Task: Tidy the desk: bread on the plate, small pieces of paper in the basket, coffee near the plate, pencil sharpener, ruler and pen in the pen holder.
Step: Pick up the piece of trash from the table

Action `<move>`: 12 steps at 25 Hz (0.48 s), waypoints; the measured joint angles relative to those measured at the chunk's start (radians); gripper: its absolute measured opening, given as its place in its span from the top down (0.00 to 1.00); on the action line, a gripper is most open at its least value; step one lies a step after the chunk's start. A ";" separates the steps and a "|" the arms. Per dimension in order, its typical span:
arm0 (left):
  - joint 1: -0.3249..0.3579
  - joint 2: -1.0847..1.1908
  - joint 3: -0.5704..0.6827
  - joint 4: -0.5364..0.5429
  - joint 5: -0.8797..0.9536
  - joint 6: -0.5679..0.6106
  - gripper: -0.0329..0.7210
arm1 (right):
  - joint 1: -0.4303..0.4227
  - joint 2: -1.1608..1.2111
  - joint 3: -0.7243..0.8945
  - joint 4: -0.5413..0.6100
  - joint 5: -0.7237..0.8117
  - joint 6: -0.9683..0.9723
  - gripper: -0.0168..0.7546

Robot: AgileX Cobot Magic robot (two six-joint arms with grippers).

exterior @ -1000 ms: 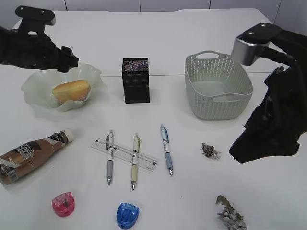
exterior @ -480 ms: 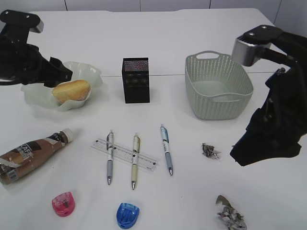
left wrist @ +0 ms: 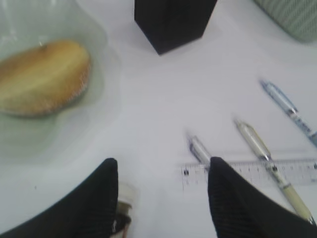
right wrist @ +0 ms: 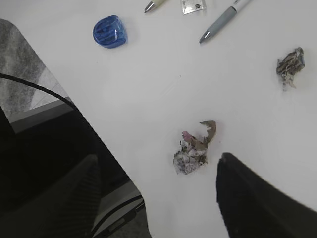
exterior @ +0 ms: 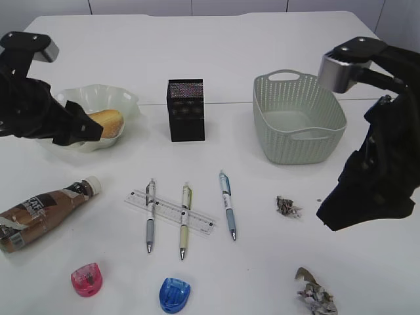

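Observation:
The bread lies in the plate at the back left. My left gripper is open and empty at the plate's front rim; in its wrist view the jaws hang over bare desk between the coffee's cap and the ruler. The coffee lies on its side at the front left. My right gripper is open and empty, above one paper scrap; the other scrap lies nearer the basket. The pen holder stands mid-desk.
Three pens lie side by side across and beside the ruler. A pink sharpener and a blue sharpener sit near the front edge. The desk's edge shows at the left of the right wrist view.
My left gripper has come forward from behind the plate to its front rim, still open. The right arm has hardly moved.

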 joint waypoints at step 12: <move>0.000 -0.068 0.000 0.539 0.274 -0.584 0.39 | 0.000 0.000 0.000 0.000 0.013 0.135 0.29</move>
